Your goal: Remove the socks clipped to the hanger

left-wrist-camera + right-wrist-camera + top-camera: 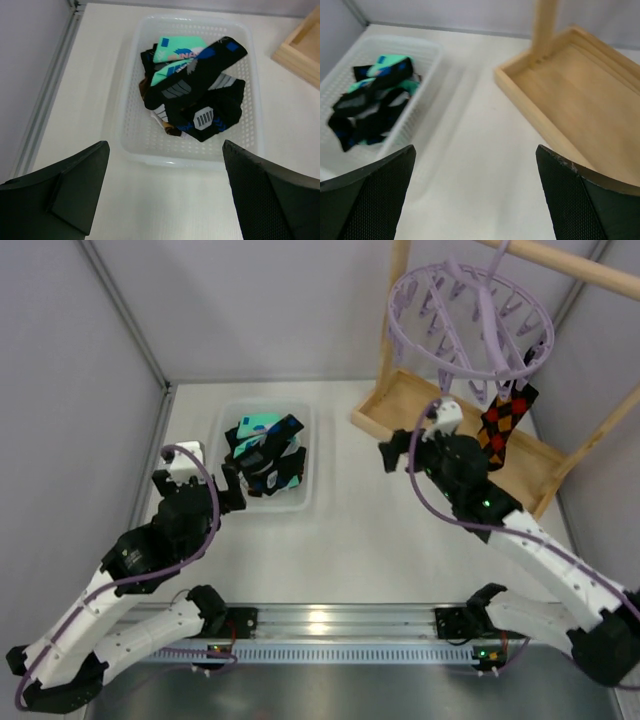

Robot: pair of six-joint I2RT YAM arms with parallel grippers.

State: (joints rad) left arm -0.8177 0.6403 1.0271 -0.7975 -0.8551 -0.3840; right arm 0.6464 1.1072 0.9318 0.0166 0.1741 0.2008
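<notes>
The lavender hanger (470, 315) hangs from a wooden bar at the top right. One black sock with red-orange diamonds (505, 420) dangles from a clip on its near side. Several other socks (265, 452) lie piled in a clear basket (305, 502), also seen as a heap of socks (195, 95) in the left wrist view and as socks (370, 100) in the right wrist view. My left gripper (232, 490) (164, 147) is open just short of the basket's near rim, holding nothing. My right gripper (397, 453) (475, 148) is open over bare table, left of the hanging sock.
A light wooden frame with a tray base (400, 400) (580, 90) stands at the back right, its post (543, 30) rising beside the hanger. The basket's rim (190, 162) is close in front of my left fingers. Grey walls enclose the table on three sides.
</notes>
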